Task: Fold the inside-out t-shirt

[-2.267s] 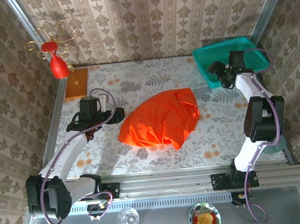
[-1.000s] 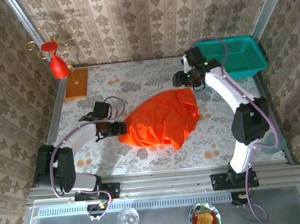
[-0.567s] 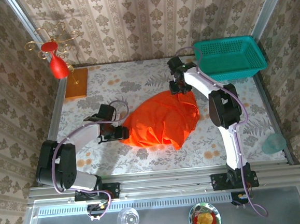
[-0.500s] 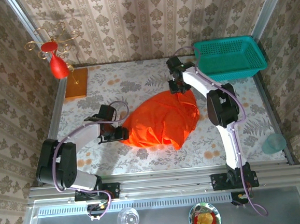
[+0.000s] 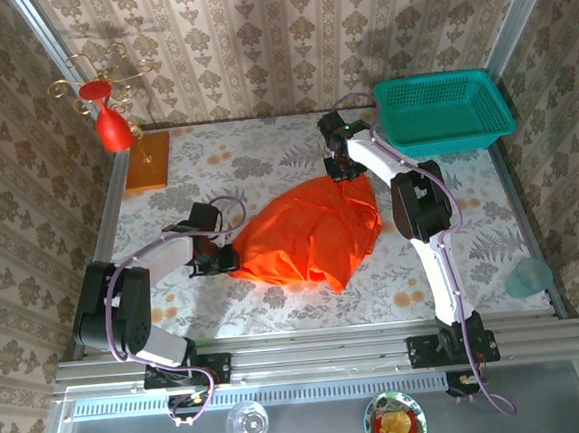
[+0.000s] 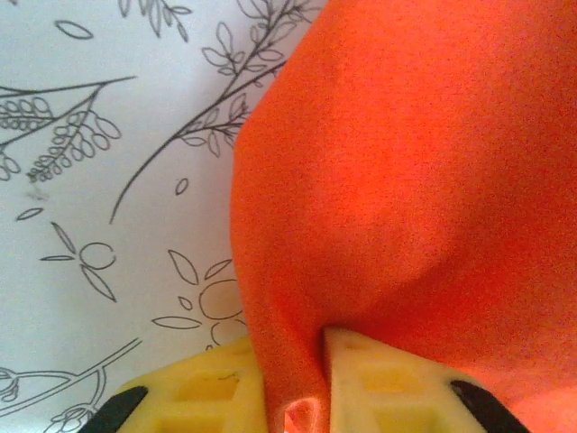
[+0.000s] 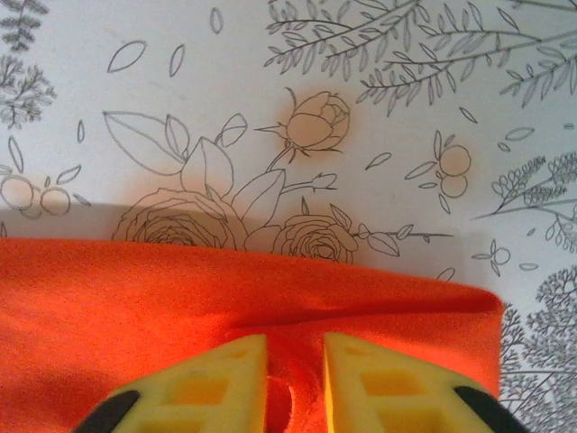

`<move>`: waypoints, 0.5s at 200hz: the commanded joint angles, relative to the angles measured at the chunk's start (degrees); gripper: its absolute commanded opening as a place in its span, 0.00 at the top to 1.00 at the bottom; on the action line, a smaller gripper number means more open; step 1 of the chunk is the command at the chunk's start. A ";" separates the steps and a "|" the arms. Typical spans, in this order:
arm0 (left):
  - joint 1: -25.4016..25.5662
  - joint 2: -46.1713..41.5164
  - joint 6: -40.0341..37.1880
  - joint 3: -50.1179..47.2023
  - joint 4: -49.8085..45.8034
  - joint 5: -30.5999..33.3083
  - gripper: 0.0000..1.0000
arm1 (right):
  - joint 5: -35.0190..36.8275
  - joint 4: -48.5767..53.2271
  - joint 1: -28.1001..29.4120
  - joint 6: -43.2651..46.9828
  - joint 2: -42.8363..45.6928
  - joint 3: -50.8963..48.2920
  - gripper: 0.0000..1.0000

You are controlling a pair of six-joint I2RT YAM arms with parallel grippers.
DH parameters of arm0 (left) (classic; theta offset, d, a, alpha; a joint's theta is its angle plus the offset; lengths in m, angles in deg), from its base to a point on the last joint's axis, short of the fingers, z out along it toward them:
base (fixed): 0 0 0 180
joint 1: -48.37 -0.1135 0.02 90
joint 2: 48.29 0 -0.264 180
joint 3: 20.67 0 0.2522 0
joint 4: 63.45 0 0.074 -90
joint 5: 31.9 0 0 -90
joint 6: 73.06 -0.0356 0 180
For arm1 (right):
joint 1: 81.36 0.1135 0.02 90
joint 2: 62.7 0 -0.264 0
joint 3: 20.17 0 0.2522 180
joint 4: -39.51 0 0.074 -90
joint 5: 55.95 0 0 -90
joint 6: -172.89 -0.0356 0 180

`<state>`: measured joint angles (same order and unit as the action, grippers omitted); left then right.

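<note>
The inside-out t-shirt (image 5: pixel 306 235) lies crumpled in a bright orange-red heap in the middle of the flowered table. My left gripper (image 5: pixel 222 254) sits at the heap's left corner. In the left wrist view its yellow fingers (image 6: pixel 388 388) pinch a fold of the t-shirt (image 6: pixel 406 180), the left gripper (image 6: pixel 293 392) shut on it. My right gripper (image 5: pixel 344 169) is at the shirt's far edge. In the right wrist view the right gripper (image 7: pixel 296 379) is shut on a bunched ridge of the t-shirt (image 7: pixel 135 298) just behind its hem.
A teal basket (image 5: pixel 442 109) stands at the back right. A red ornament on a gold stand (image 5: pixel 112 125) and an orange board (image 5: pixel 148 159) are at the back left. A pale cup (image 5: pixel 528 278) stands at the right edge. A glass (image 5: pixel 247 420) and a bowl (image 5: pixel 394 424) sit below the rail.
The right arm swung from the basket to the shirt's far edge, and the left arm reached the shirt's left corner. Both grippers have closed onto the cloth.
</note>
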<state>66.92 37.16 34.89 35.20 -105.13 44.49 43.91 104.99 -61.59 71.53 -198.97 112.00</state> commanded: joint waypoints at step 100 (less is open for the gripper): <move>-16.09 -6.55 -7.42 38.83 -11.80 -2.82 1.00 | 7.81 15.46 -4.65 3.44 15.46 32.39 1.00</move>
<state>54.26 33.43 30.92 63.84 -111.82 43.00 47.87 113.85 -63.62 73.56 -191.91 134.71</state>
